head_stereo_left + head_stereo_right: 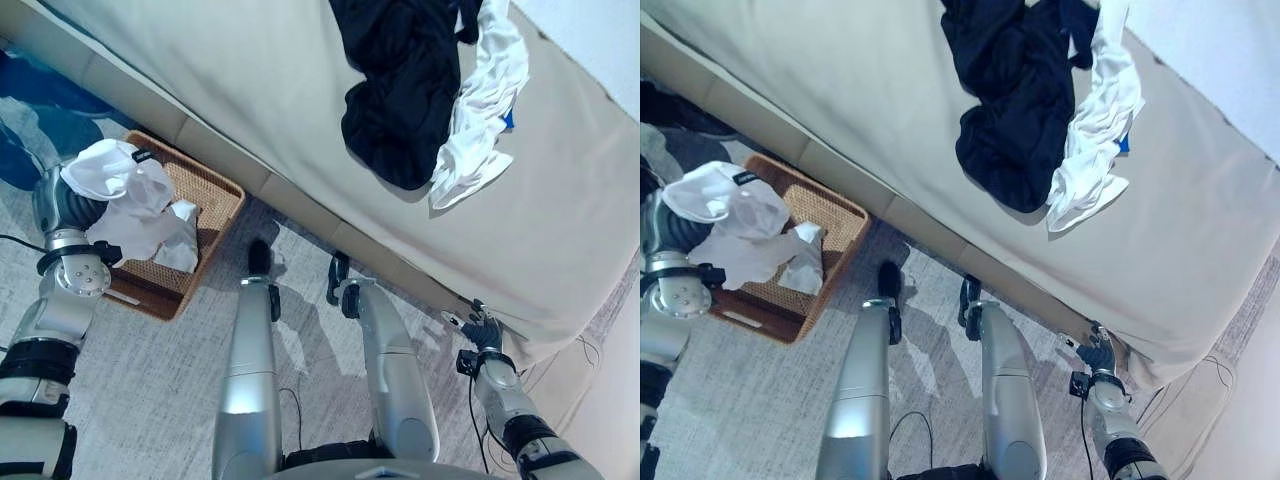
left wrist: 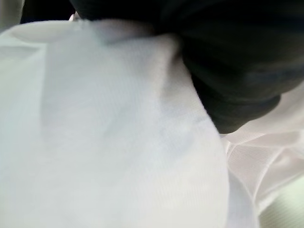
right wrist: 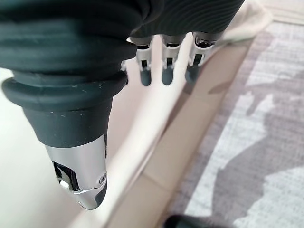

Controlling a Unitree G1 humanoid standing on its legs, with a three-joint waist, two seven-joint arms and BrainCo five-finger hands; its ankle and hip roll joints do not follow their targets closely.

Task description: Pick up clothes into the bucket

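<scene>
white garment (image 1: 130,205) held by left hand over basket (image 1: 215,195)

Beige bed (image 1: 300,90) against a white wall (image 1: 600,30); grey patterned carpet (image 1: 150,400) below.

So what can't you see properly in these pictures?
- Left hand: white cloth drapes over it above the wicker basket, so its fingers are hidden; the left wrist view is covered by the same white cloth.
- Inside of the basket: mostly hidden under that cloth.
- Black garment and white garment on the bed: cut off by the top edge in both eye views.
- Right hand: too small there to read; its fingers hang straight in the right wrist view.
</scene>
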